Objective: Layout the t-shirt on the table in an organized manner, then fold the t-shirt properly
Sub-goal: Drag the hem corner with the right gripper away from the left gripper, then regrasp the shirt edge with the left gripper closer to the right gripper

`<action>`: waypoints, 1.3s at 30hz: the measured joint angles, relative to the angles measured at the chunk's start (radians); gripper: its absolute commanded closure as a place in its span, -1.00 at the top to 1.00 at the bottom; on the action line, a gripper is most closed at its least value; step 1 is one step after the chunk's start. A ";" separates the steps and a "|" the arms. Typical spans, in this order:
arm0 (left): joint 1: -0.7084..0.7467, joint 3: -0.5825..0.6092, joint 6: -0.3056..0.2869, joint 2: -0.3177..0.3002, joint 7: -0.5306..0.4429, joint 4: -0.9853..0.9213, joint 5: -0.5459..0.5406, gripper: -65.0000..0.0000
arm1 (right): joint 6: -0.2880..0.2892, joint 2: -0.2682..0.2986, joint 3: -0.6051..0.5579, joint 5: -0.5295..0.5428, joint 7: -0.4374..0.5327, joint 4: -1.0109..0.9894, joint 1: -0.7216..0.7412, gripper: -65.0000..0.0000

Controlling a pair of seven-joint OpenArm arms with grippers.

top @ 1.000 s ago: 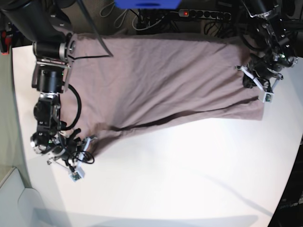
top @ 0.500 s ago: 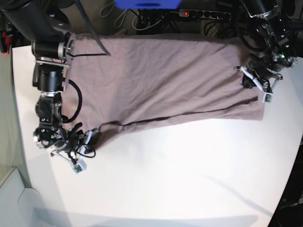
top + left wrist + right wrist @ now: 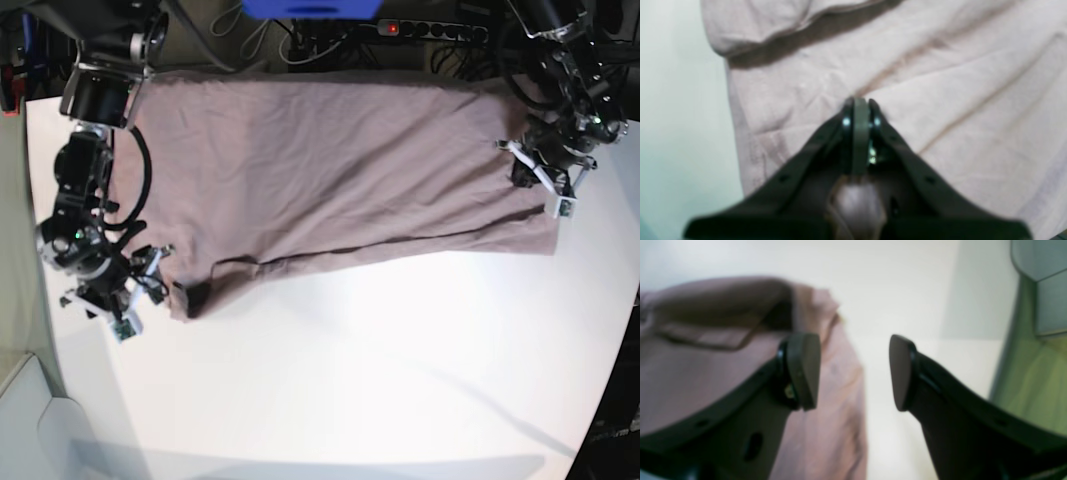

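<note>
T-shirt [image 3: 330, 170] spread wide across the far half of the table [image 3: 400, 370], lower hem running slantwise, one corner bunched at the shirt's near-left end in the base view. Left gripper [image 3: 858, 106] raised at the shirt's right-hand edge, jaws closed tight together, cloth puckered around the tips; grip on fabric not clear. Right gripper [image 3: 853, 373] just off the bunched corner, jaws spread wide, nothing between them, shirt edge beside one fingertip [image 3: 803, 370].
</note>
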 measured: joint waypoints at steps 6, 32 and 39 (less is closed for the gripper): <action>0.002 0.000 0.000 -0.003 0.001 0.000 -0.011 -0.98 | 0.003 -0.064 -0.005 -0.002 -0.015 0.008 -0.177 -0.64; -0.110 0.003 0.000 0.005 0.025 0.002 0.180 -0.97 | 0.000 -0.071 -0.004 0.029 0.066 -0.114 -0.153 -1.00; -0.214 -0.002 -0.003 -0.028 -0.067 -0.154 0.195 -0.98 | 0.000 -0.071 -0.004 0.032 0.070 -0.114 -0.156 -1.00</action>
